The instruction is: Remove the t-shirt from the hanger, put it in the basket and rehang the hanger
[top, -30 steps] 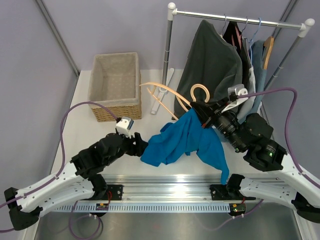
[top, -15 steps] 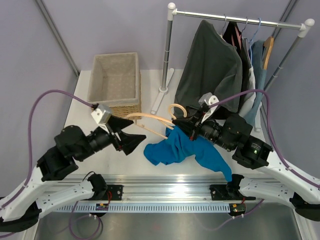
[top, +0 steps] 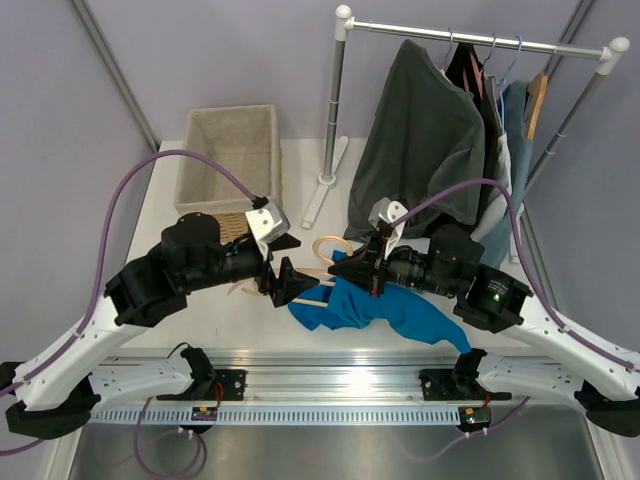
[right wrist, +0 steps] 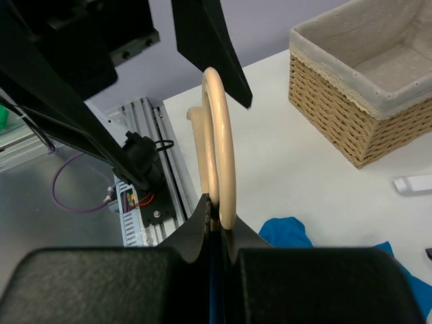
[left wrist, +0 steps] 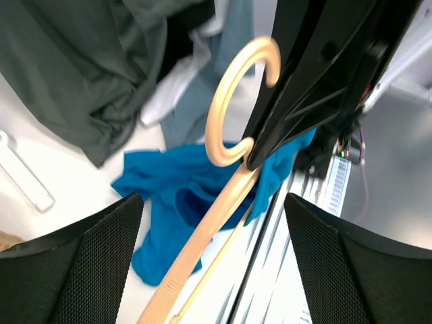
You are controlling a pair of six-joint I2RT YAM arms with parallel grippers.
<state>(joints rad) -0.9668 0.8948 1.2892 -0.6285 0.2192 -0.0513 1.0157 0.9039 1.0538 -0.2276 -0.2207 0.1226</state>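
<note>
Blue is the nearest thing. The t-shirt (top: 385, 305) hangs in loose folds from the hanger, directly under the right pincer (top: 350, 265) and a little to the side of the left pincer (top: 289, 264). Most of the cloth hangs down, so I judge it is not yet free. Whether a fold hangs on the far arm of the hanger I cannot tell, because the right pincer covers that part.

Above the cloth, the right pincer is closed tightly on the wooden hanger (right wrist: 219, 135), at the neck where the hook meets the bar. A grip at this place makes sense. It gives a firm hold and leaves both arms of the hanger clear of the fingers, so the cloth can slide off them. The hook stands up out of the fingers, and one arm points away from this pincer toward the left one.

The left pincer holds nothing. Its jaws stand wide apart and face the hanger, and the free arm of the hanger passes between them. I think it is placed so in order to take the cloth or the wood, but it touches neither, as far as I see.

Beyond the left pincer stands a wicker basket (top: 230, 112) with a pale lining, probably the place for the t-shirt. Beyond the right pincer is the rack (top: 470, 38), where a grey shirt (top: 420, 120) and other clothes hang, well apart from the work.
</note>
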